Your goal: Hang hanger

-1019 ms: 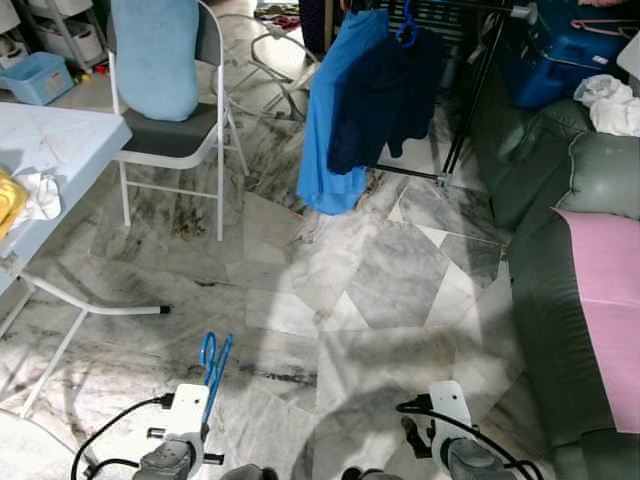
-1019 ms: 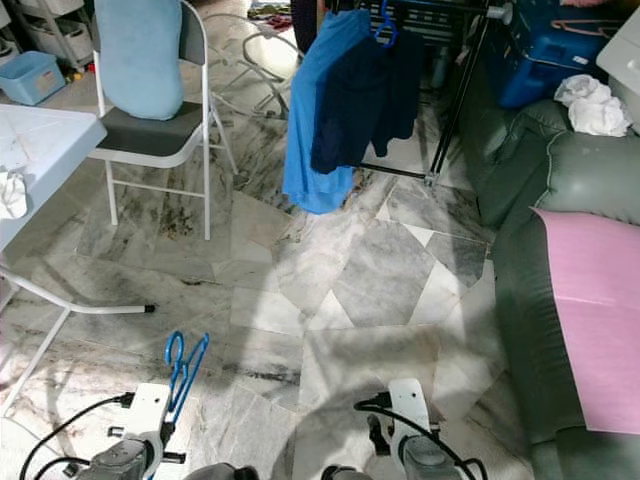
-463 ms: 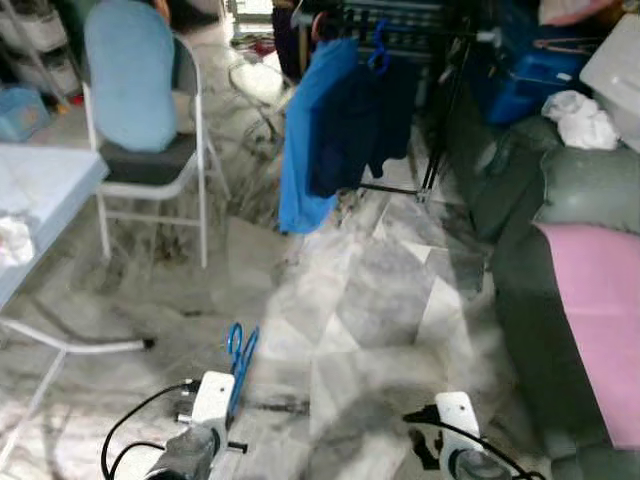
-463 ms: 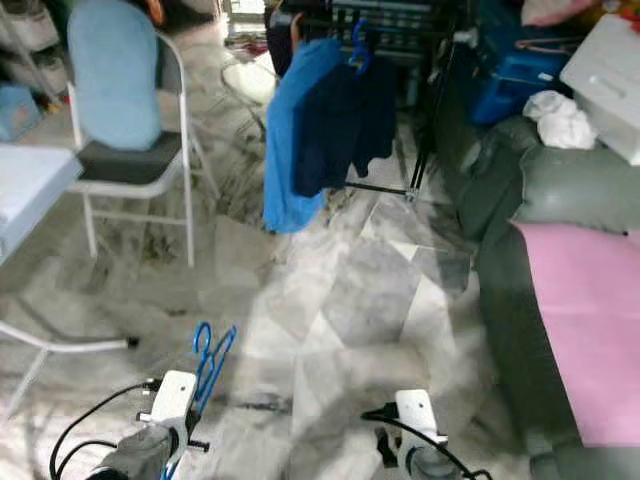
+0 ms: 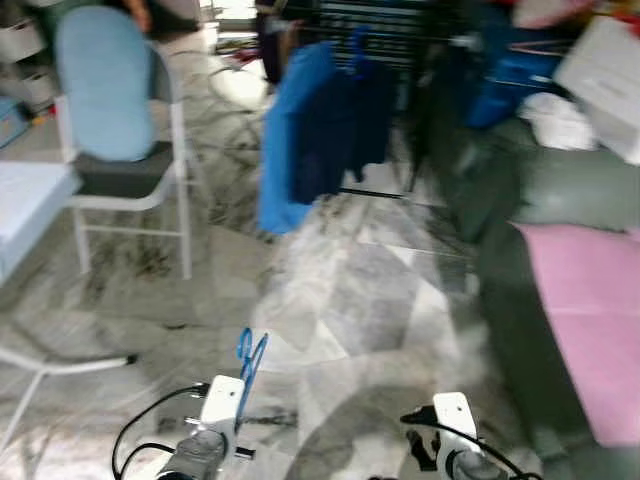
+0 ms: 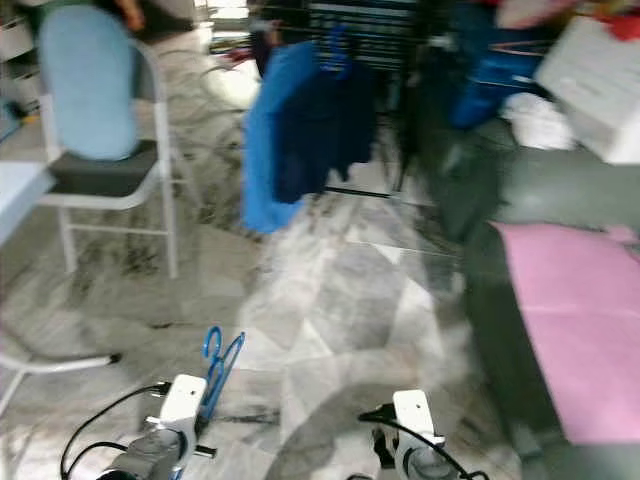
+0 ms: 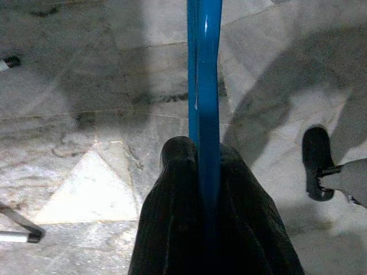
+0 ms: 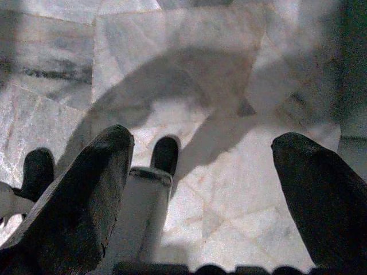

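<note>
Step in hand, as I read it: carrying the hanger (image 5: 247, 360) to the rack (image 5: 400, 20) at top centre of the head view. Hanger sits at bottom left of that frame, pinched in the left gripper (image 7: 200, 157), fingers clenched on the blue bar. Right gripper (image 8: 200, 166) is low at bottom right, fingers spread wide, nothing in them.

To do it well: walk up the open marble floor (image 5: 370, 290), between the chair (image 5: 110, 110) at upper left and the sofa (image 5: 520, 300) with the pink cloth (image 5: 585, 310) on the right. Stop close to the rack before raising the arm. Aim for bare rail beside the blue garment (image 5: 285, 130) and the dark garment (image 5: 345, 130). Frames are blurred, so settle before reaching.

Left wrist view gives the grip itself: the bar running straight out between the two fingers, held tight. Head views give the route and the rack; the hook end is too small there to judge.
</note>
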Motion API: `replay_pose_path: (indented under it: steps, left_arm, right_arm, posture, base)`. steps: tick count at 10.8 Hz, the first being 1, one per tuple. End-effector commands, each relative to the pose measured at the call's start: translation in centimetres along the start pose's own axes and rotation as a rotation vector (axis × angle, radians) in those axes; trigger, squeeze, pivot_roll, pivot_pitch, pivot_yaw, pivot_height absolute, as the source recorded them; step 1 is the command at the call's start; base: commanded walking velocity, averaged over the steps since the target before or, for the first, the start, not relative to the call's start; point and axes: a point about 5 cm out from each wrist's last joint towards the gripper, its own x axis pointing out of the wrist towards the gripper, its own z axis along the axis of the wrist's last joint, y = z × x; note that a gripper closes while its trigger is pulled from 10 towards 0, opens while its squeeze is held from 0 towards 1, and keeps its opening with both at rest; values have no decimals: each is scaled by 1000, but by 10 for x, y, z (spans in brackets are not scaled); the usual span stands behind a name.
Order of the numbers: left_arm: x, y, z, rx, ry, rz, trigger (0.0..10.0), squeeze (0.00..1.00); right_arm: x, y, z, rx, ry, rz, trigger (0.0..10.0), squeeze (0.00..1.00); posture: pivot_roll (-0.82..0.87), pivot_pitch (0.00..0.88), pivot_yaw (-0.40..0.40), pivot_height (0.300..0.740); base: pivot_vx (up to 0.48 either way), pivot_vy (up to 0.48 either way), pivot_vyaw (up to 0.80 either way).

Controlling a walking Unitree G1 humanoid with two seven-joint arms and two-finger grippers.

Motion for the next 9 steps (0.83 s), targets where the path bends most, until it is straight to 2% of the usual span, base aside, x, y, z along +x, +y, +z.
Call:
replay_pose_path:
  steps: [1,2,3,4,5,6,7,9]
  left_arm:
    - [-1,4,-2,10,10,15,10000,0]
    - [0,5,-2,20,13,15,10000,0]
    - [0,5,-2,25,15,15,10000,0]
    - [0,5,-3,34,17,15,10000,0]
    - [0,5,-2,39,18,17,10000,0]
    - [0,6,-2,46,18,17,10000,0]
    - [0,6,-2,52,19,18,10000,0]
    - [0,6,-2,58,21,17,10000,0]
  right_arm:
    - [-1,0,-5,12,17,-2,0,0]
    - [-1,-1,-5,15,18,-4,0,0]
    - [-1,-1,-6,15,21,-6,3451,0]
    - [-1,-1,-7,17,28,-11,10000,0]
    - [-1,-1,-7,46,28,-7,10000,0]
    - [-1,-2,-7,39,29,-14,10000,620]
    - [-1,-2,-7,41,29,-14,10000,1000]
    - [0,3,-5,48,25,-13,10000,1000]
  posture:
    - [-28,71,-2,740]
    - [-27,71,-1,740]
    - [-26,70,-1,740]
    - [-26,70,0,740]
    - [-25,69,3,740]
    - [-26,69,4,740]
    - [-27,68,6,740]
    - [-27,67,6,740]
  base:
    - [0,0,0]
    - [0,0,0]
    - [0,0,0]
    - [0,0,0]
    - [0,0,0]
    - [0,0,0]
    - [0,0,0]
    - [0,0,0]
